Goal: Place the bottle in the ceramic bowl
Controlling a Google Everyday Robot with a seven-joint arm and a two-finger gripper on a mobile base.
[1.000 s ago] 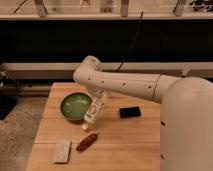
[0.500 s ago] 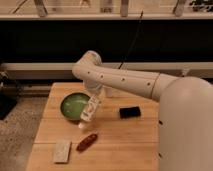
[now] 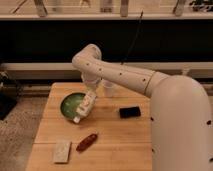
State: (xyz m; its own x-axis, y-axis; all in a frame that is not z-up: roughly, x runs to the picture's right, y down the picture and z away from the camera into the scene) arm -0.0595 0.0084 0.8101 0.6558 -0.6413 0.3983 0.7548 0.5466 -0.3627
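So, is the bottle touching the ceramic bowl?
Cannot tell. In the camera view the bottle, held at its upper end by the gripper, overlaps the right rim of the ceramic bowl; neither gap nor contact shows.

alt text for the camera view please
A white robot arm reaches over a wooden table, its claw shut on a slim whitish bottle tilted over the edge of a green ceramic bowl. Also on the table: a white cup, a black flat object, a reddish-brown elongated object and a pale flat block.
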